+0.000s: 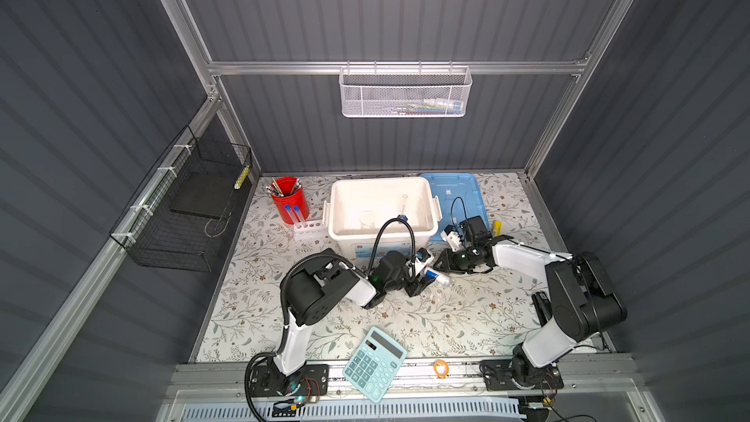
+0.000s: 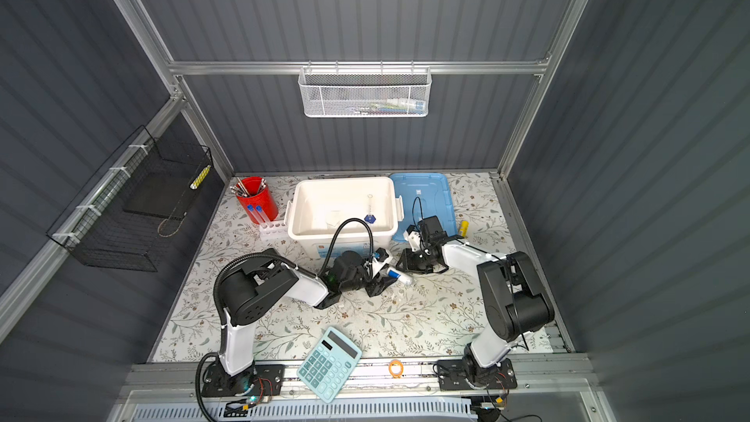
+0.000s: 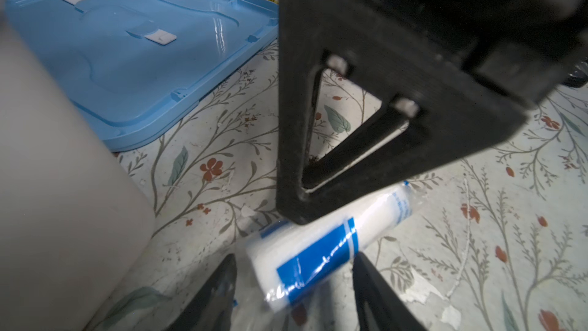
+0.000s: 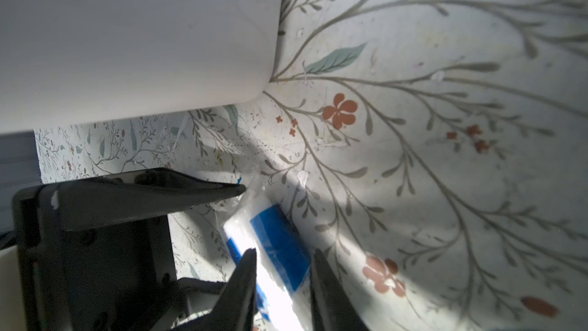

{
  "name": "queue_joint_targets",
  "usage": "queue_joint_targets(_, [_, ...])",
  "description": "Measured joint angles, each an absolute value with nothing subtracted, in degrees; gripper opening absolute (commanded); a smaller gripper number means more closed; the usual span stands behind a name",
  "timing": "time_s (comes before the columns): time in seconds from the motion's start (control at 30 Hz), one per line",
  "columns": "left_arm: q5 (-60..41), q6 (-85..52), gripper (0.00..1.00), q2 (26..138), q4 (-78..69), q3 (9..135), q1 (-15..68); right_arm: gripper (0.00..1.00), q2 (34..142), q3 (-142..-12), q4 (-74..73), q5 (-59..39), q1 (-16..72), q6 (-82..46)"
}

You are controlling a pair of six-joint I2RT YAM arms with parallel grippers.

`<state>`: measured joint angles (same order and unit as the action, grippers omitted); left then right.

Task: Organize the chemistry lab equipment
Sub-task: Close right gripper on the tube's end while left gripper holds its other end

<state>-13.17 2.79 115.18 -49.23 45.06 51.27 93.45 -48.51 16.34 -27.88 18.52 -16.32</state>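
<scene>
A white roll-like piece with a blue label point(image 1: 436, 276) point(image 3: 311, 256) point(image 4: 276, 237), wrapped in clear film, sits low over the flowered mat in front of the white bin point(image 1: 337, 205). My right gripper point(image 4: 285, 251) point(image 1: 442, 267) is shut on one end of it. My left gripper point(image 3: 294, 257) point(image 1: 424, 276) straddles the other end, open, with one finger against it and a gap at the other. In the bin stand a slim cylinder on a blue foot point(image 1: 403, 209) and a clear beaker point(image 1: 367, 219). Two blue-capped test tubes point(image 1: 294, 215) stand in a rack left of the bin.
The blue lid point(image 1: 450, 192) lies right of the bin, with a yellow tube point(image 1: 496, 227) beside it. A red cup of pens point(image 1: 290, 200) stands at the back left. A teal calculator point(image 1: 375, 363) and an orange ring point(image 1: 441, 368) lie at the front edge. Small clear bits point(image 1: 436, 297) lie on the mat.
</scene>
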Motion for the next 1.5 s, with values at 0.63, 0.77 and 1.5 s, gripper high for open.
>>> queue_joint_targets(0.63, [-13.19,2.76,0.27,115.18,-48.82,45.06,51.27,0.31,92.97,-47.9,16.25,-26.89,18.52,-16.51])
queue_joint_targets(0.77, [-13.19,2.79,0.24,115.18,-48.69,45.06,51.27,0.31,92.6,-47.88,16.23,-26.63,18.52,-16.51])
queue_joint_targets(1.5, [-13.37,3.33,0.08,112.79,-45.8,44.71,51.27,0.31,88.77,-46.0,16.34,-24.93,18.28,-16.73])
